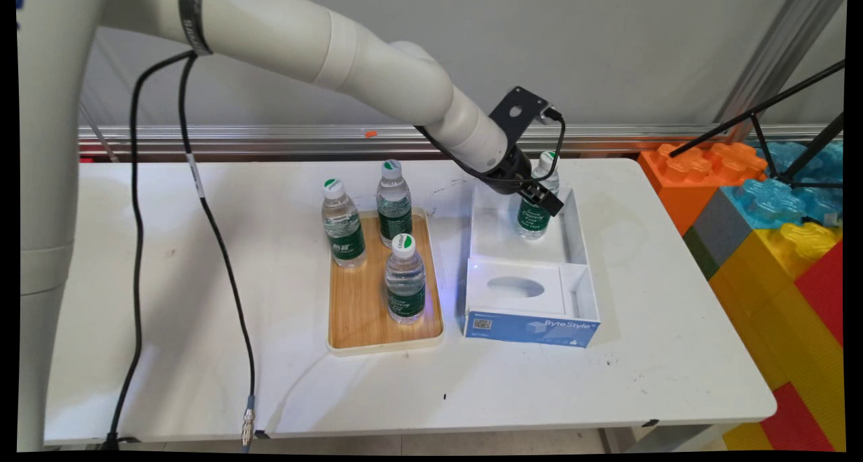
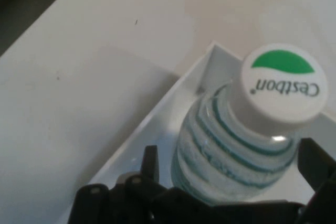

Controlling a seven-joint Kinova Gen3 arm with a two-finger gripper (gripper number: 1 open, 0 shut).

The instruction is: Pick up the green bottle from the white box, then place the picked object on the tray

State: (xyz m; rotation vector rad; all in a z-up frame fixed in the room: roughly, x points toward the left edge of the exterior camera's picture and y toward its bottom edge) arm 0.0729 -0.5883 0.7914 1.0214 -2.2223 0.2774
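A small water bottle (image 1: 534,220) with a green label and a white Cestbon cap (image 2: 281,90) stands upright in the far compartment of a white open box (image 1: 578,227). My gripper (image 1: 543,203) reaches down from the left around the bottle's body, just below its shoulder. In the hand view the gripper (image 2: 231,169) is open, one finger on each side of the bottle (image 2: 231,150). A narrow gap shows beside the left finger (image 2: 150,162). The box wall (image 2: 157,129) runs behind the bottle.
A wooden tray (image 1: 357,313) left of the box carries three more bottles (image 1: 342,222) (image 1: 394,202) (image 1: 405,280). The box's near end has a blue ByteStyle front (image 1: 532,327). Large toy bricks (image 1: 775,206) and black tripod legs (image 1: 762,114) crowd the right. Cables (image 1: 222,260) hang at left.
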